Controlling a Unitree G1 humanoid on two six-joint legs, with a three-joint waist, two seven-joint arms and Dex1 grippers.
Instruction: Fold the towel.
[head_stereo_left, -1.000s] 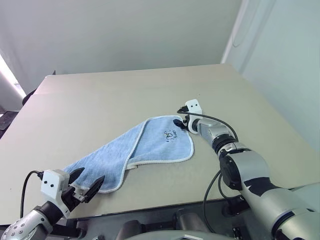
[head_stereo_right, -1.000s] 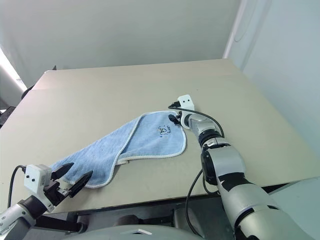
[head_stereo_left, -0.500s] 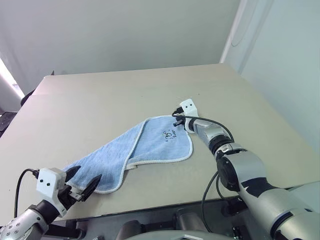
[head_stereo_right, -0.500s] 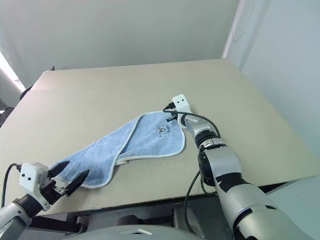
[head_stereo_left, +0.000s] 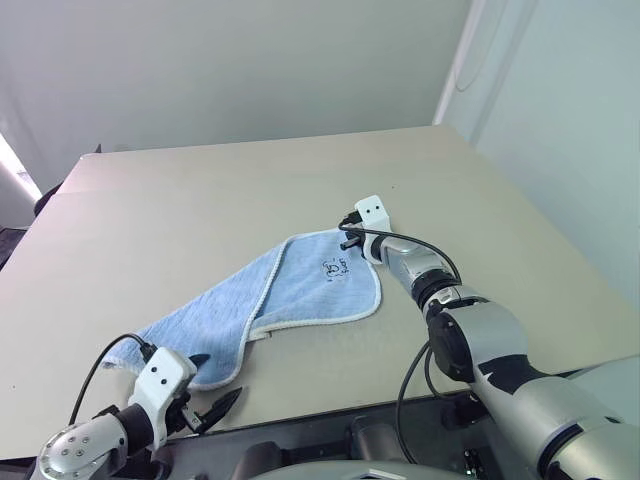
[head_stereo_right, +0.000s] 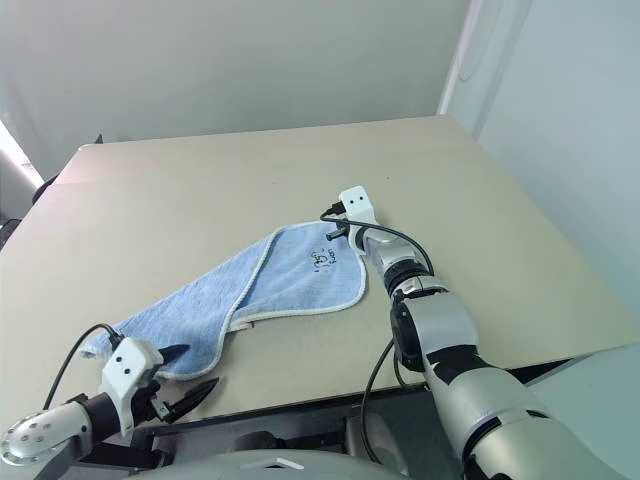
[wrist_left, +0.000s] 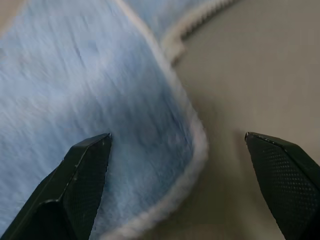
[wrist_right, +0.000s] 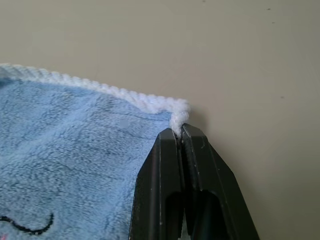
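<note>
1. Towel (head_stereo_left: 285, 300): small, light blue terry cloth with white stitched edging. You see it lying on the tabletop (head_stereo_left: 200, 210), stretched slantwise from the near left toward the middle. It is partly doubled over, one layer lapping the other along a white-edged fold line.
2. Embroidered mark (head_stereo_left: 334, 267): small and dark, on the towel's far right part, close to the corner by your right claw.
3. Right claw (wrist_right: 180, 131): your right arm reaches out over the tabletop to the towel's far right corner. The two black fingers are pressed together, pinching the white edging of that corner between their tips.
4. Left claw (head_stereo_left: 207, 392): low at the near left edge of the tabletop, just beside the towel's near left end. Its fingers (wrist_left: 82, 170) stand wide apart and have hold of nothing; in your left wrist view one finger is over the blue cloth, the other over bare tabletop, with a rounded white-edged corner between them.
5. Tabletop: plain beige surface.
</note>
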